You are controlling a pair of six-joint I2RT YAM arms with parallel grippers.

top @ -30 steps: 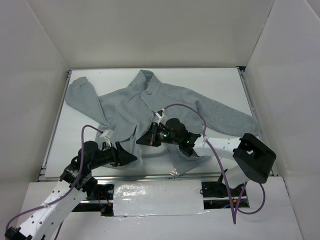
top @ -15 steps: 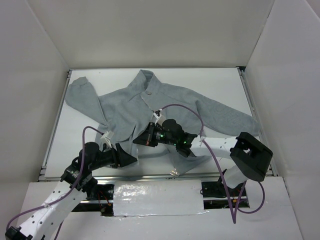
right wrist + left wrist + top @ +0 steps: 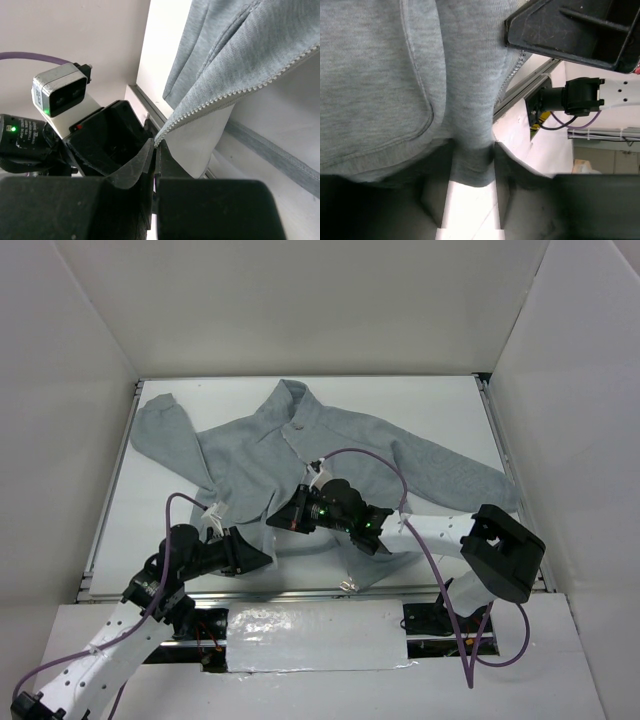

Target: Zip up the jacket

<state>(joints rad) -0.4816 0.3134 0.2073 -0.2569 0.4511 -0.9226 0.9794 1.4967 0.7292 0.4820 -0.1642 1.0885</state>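
Right end effector [image 3: 156, 145] pinches the jacket [image 3: 240, 45], left end effector [image 3: 264, 558] close beside.

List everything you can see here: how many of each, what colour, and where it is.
jacket: one, light grey, spread on the table, front open at the bottom
table: one, white, inside the walls
walls: three, white, left, back and right of the table
shiny sheet: one, silver, near ledge between the arm bases
cables: two, purple, one looping off each arm
left gripper: one, black, fingers either side of the jacket's bottom hem
right gripper: one, black, shut on the jacket's zipper edge
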